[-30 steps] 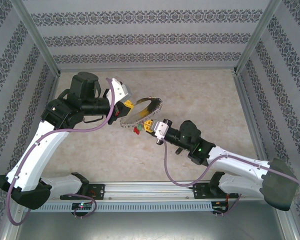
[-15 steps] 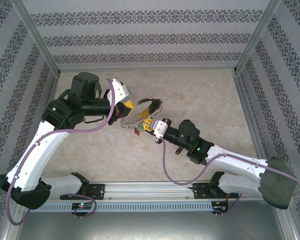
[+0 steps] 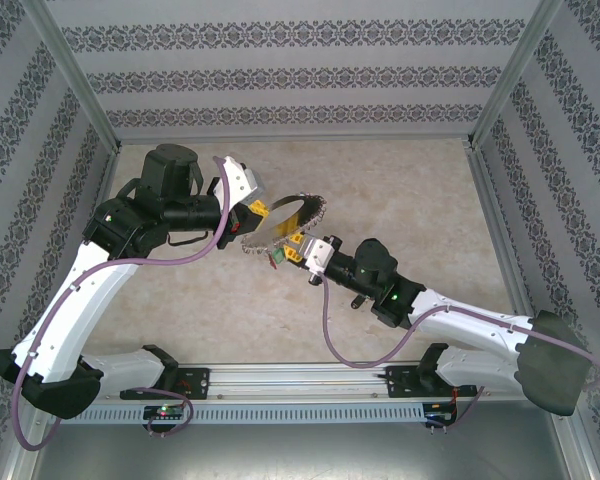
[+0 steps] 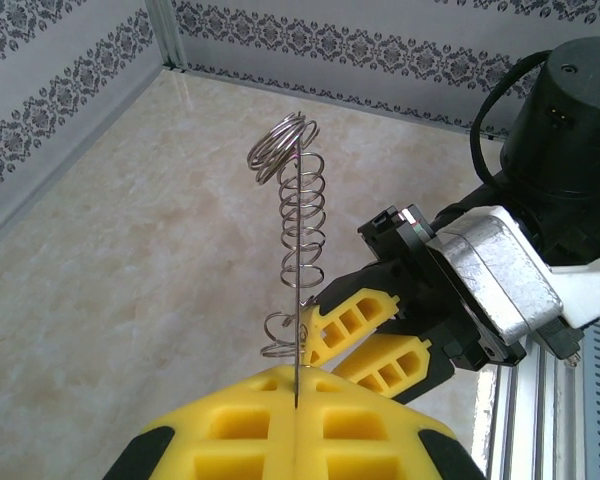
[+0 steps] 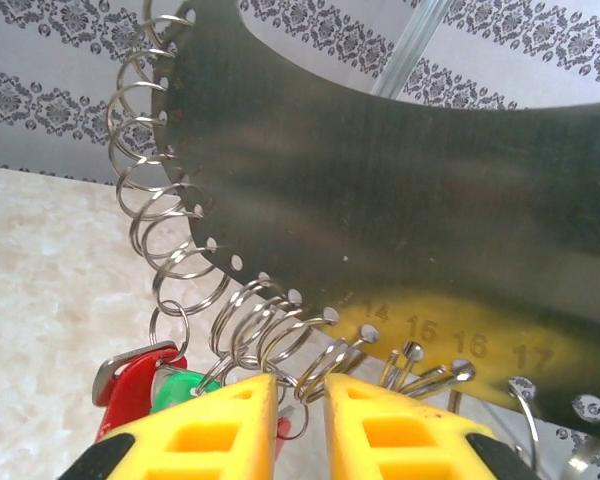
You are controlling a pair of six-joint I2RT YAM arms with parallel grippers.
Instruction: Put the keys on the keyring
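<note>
The keyring is a flat grey metal crescent edged with several small wire rings. It stands raised above the table, with my left gripper shut on its edge. In the left wrist view the keyring rises edge-on out of the closed left gripper. My right gripper sits under the plate's ringed rim, fingers a narrow gap apart with small rings between them. A red-headed key and a green-headed one hang from a ring just left of it. The black-headed key is out of view.
The beige table is walled by patterned panels with metal posts at the corners. Both arms meet over the table's middle left, with the right gripper touching the keyring's lower edge. A metal rail runs along the near edge.
My right gripper has crept very slightly sideways, closer under the keyring's ringed edge. The left arm and the keyring have held still.
</note>
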